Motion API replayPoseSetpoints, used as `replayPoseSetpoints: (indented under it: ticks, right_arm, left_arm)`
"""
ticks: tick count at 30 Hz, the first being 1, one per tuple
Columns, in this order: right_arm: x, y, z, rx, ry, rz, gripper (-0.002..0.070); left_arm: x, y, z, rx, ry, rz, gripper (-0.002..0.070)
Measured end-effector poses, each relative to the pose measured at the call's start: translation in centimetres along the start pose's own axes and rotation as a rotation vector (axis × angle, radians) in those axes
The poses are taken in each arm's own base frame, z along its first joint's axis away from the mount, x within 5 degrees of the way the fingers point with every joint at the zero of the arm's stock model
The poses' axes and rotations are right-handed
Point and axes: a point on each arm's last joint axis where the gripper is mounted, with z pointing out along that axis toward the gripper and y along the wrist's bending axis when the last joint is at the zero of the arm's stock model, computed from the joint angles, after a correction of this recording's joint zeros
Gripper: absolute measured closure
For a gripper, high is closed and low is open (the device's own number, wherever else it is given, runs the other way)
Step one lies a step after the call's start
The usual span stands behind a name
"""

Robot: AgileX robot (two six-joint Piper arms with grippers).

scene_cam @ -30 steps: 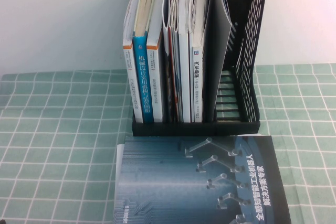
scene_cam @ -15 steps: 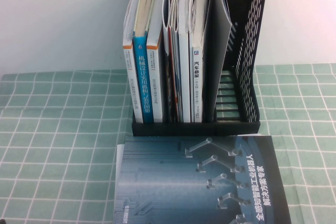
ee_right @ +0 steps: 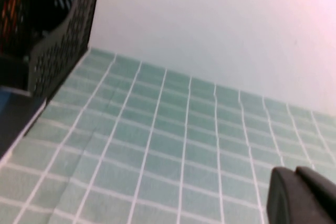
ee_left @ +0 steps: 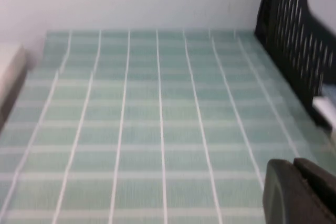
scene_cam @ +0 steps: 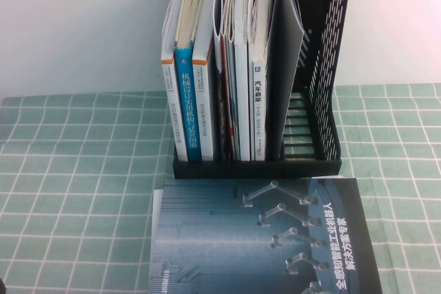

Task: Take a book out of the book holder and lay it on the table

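The black book holder (scene_cam: 324, 80) stands upright at the back middle of the table (scene_cam: 69, 170). In it, the book (scene_cam: 286, 74) shows its plain dark grey back, leaning in the slot left of the holder's free right slot. Neither gripper shows in the high view. In the left wrist view, my left gripper (ee_left: 293, 165) hovers shut and empty over the green cloth, with the book holder (ee_left: 294, 30) off to one side. In the right wrist view, my right gripper (ee_right: 294, 171) is shut and empty, well away from the book holder (ee_right: 58, 40).
A dark blue book with silvery robot arms (scene_cam: 262, 239) lies flat in front of the holder. Narrower books with blue and white spines (scene_cam: 189, 101) fill the holder's left slots. A white wall rises behind the table.
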Motion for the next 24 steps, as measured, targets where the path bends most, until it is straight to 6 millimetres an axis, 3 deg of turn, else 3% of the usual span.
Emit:
replayPoseSetpoints:
  ticks: [12, 18, 24]
  right_arm:
    - [-3.3, -0.7, -0.6, 0.073, -0.371, 0.002, 0.0678]
    - [-5.1, -1.0, -1.6, 0.117, -0.593, 0.002, 0.0678]
    - [-5.7, -1.1, -2.1, 0.134, -0.68, 0.002, 0.0678]
  left_arm:
    - [-4.3, -0.3, -1.1, 0.03, -0.492, 0.0, 0.0678]
    - [-4.9, -0.2, -1.4, 0.036, -0.567, -0.035, 0.0678]
    - [-5.0, 0.0, -1.5, 0.04, -0.58, -0.126, 0.0678]
